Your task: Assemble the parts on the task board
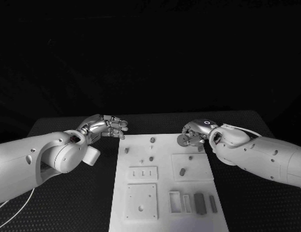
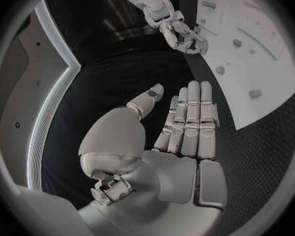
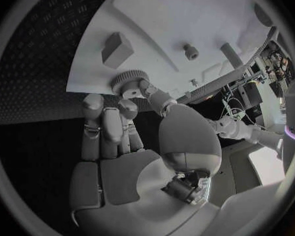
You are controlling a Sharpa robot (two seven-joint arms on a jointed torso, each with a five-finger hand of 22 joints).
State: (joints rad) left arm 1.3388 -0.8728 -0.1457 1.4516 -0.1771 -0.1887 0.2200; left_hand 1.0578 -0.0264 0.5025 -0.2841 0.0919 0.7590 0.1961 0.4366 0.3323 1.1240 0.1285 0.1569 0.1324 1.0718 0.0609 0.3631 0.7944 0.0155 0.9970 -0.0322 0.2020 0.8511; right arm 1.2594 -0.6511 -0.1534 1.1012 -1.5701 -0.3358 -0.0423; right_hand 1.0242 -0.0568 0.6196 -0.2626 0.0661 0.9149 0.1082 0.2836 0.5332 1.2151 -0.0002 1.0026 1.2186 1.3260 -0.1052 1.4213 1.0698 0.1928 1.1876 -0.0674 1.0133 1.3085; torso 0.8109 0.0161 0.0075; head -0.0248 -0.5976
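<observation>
The white task board (image 1: 166,193) lies in the middle of the black table. My right hand (image 1: 194,131) is over its far right corner and pinches a small toothed gear (image 3: 128,83) between thumb and fingers; the gear (image 1: 183,140) hangs just at the board's edge (image 3: 95,78). My left hand (image 1: 106,126) hovers beside the board's far left corner, its fingers (image 2: 188,115) straight and together, the thumb apart, nothing in it. Small pegs (image 1: 153,140) stand in the board's far half.
More parts sit on the board: a peg (image 1: 183,171) in a square plate, dark bars (image 1: 199,203) near the front edge, a block (image 3: 117,50) and a peg (image 3: 190,51) close to the gear. Black matting (image 1: 67,208) flanks the board.
</observation>
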